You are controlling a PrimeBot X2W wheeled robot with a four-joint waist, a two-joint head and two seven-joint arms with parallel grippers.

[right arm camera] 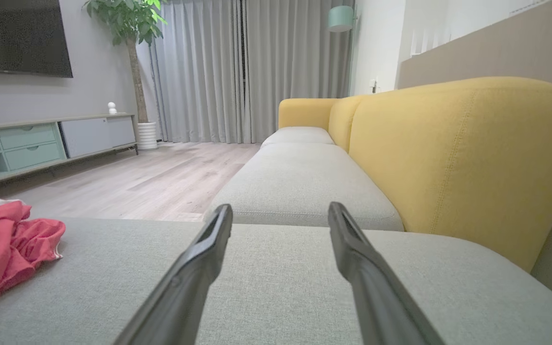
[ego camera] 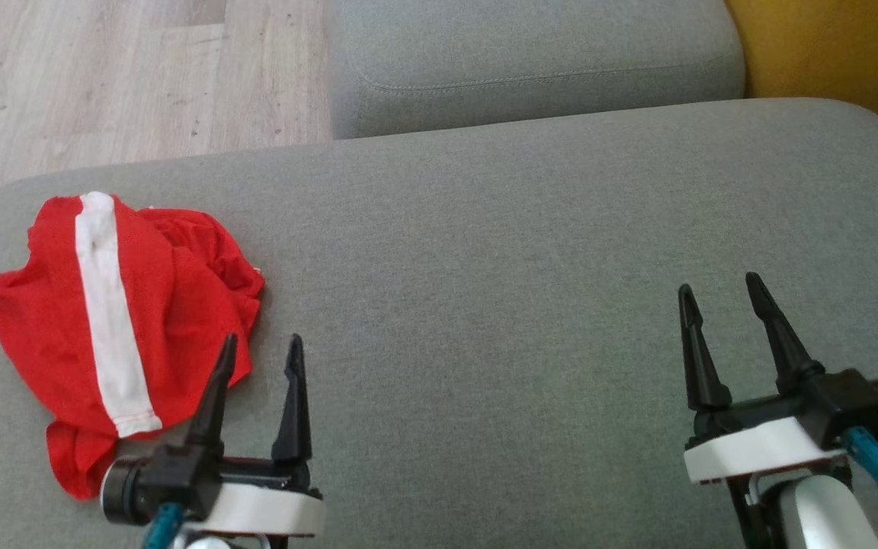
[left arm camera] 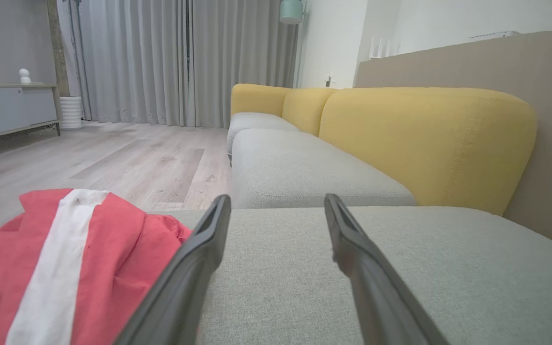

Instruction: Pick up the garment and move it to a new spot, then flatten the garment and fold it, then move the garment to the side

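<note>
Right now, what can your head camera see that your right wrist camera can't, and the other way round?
Head view, not right wrist view: the left claw, open, close to the red garment.
Right wrist view, not head view: a dark TV screen, a potted plant, grey curtains and a low cabinet across the room.
Both: the red garment lying crumpled on the grey sofa cushion, the open right claw, the wooden floor and the yellow backrest.

1. The garment (ego camera: 119,335) lies on the left part of the seat cushion (ego camera: 485,267).
2. The left gripper (ego camera: 262,341) is just beside its near right edge; the right gripper (ego camera: 719,282) is well apart, to the right.
3. A second cushion (ego camera: 530,61) lies behind.
</note>
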